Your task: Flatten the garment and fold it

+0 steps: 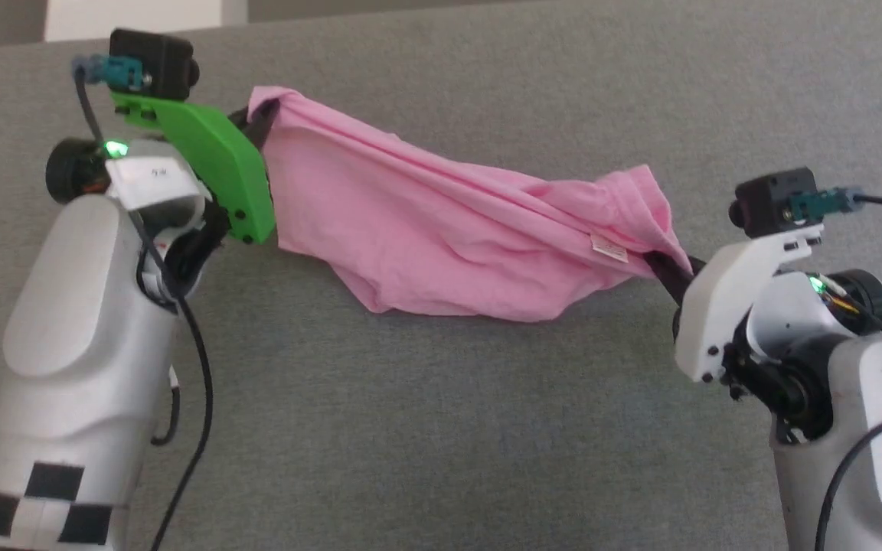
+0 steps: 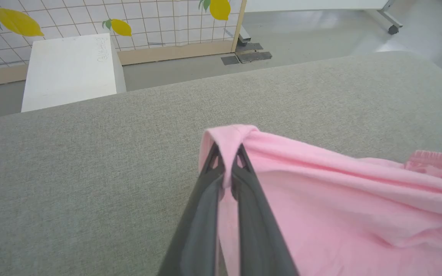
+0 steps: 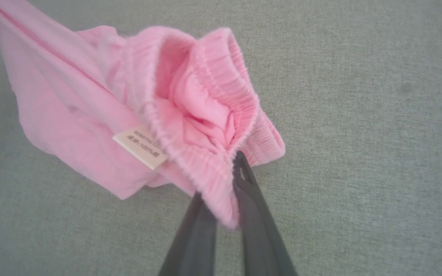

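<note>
Thin soft cloth garment (image 1: 441, 237), matt.

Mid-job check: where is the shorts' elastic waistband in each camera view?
Head view: waistband right of centre, at the garment's right end.
Left wrist view: at the far right edge, mid-height.
Right wrist view: centre, gathered above the fingers.
Shared landmark: the grey cloth surface beneath.

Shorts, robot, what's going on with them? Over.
Left jaws shut on one end of shorts. Right jaws shut on waistband. Shorts hang bunched between, not yet flat. Grey pad underneath.
</note>
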Controlling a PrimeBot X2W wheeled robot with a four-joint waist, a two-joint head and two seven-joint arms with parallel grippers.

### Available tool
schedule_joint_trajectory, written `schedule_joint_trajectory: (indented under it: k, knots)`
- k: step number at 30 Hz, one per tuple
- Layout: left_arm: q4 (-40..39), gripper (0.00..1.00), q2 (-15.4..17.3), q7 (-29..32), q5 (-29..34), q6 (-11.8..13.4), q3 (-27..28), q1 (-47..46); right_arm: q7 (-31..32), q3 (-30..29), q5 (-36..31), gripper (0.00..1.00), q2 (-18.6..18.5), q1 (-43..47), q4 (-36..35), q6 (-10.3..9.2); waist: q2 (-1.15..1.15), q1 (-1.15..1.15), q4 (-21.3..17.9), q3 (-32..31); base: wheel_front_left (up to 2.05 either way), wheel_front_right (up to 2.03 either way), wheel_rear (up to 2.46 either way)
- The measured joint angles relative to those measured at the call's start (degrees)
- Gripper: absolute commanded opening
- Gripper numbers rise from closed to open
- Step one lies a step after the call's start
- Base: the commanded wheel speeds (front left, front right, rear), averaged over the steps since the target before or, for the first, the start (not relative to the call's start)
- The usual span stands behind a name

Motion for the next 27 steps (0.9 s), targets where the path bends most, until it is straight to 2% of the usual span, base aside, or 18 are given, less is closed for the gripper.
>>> schedule_joint_trajectory:
  k: [2, 3, 10, 11, 12, 13, 14, 17, 21, 24, 27]
  knots:
    - [3.2, 0.00, 0.2, 0.5, 0.7, 0.0, -0.3, -2.0, -0.3, 0.0, 0.6, 0.00, 0.0, -1.7, 2.2, 0.00, 0.00, 0.00, -0.8, 1.4, 0.00, 0.00, 0.00]
    - [8.6, 0.00, 0.5, 2.9, 1.5, 0.1, -1.4, -4.3, -1.2, 0.4, 1.4, 0.00, 0.1, -4.4, 5.5, 0.00, 0.00, 0.00, -2.4, 3.5, 0.00, 0.00, 0.00]
    - [15.8, 0.00, 1.1, 8.0, 1.5, 1.5, -2.0, -6.8, -2.5, 2.5, 2.4, 0.00, 0.2, -8.2, 10.6, 0.02, 0.00, 0.01, -5.6, 6.4, 0.00, 0.00, 0.00]
    - [16.0, 0.10, 1.1, 8.0, 1.2, 1.6, -1.8, -7.1, -2.7, 2.8, 2.5, 0.00, 0.2, -8.5, 10.9, 0.02, 0.00, 0.01, -5.8, 6.7, 0.00, 0.00, 0.00]
    - [16.1, 1.00, 1.0, 7.6, 1.1, 1.6, -1.6, -7.3, -3.4, 3.1, 2.6, 0.04, 0.2, -8.7, 11.1, 0.02, 0.00, 0.00, -6.1, 6.9, 0.00, 0.00, 0.00]
    - [16.3, 1.00, 0.8, 6.9, 0.9, 1.6, -1.5, -7.4, -4.3, 3.3, 2.8, 0.44, 0.2, -8.8, 11.1, 0.01, 0.00, 0.00, -6.2, 7.0, 0.00, 0.00, 0.00]
    - [16.4, 1.00, 0.6, 6.1, 0.7, 1.6, -1.3, -7.4, -4.7, 3.5, 2.9, 1.00, 0.2, -8.8, 11.1, 0.01, 0.00, 0.01, -6.2, 7.0, 0.00, 0.00, 0.00]
    - [16.0, 1.00, -0.5, 1.3, 0.7, 1.6, -1.2, -6.7, -7.6, 4.1, 2.9, 1.00, 0.0, -8.6, 10.4, 0.00, 0.00, 0.01, -6.1, 6.5, 0.00, 0.00, 0.00]
    - [13.4, 1.00, -1.8, -8.5, 0.3, 1.5, 0.0, -1.2, -11.1, 3.9, 1.3, 1.00, 0.0, -5.1, 7.3, -0.01, 0.00, 0.01, -5.6, 4.7, 0.00, 0.00, 0.00]
    - [9.6, 1.00, -2.9, -17.2, 0.2, 1.8, 1.2, 4.6, -13.5, 2.6, -0.5, 1.00, 0.0, -0.4, 4.5, -0.01, 0.00, 0.01, -4.9, 2.6, 0.00, 0.00, 0.00]
    - [5.0, 1.00, -4.0, -26.8, 0.4, 2.3, 2.4, 10.5, -18.5, -0.2, -1.1, 1.00, 0.0, 4.8, 0.9, -0.01, 0.00, 0.01, -3.9, 0.1, 0.00, 0.00, 0.00]
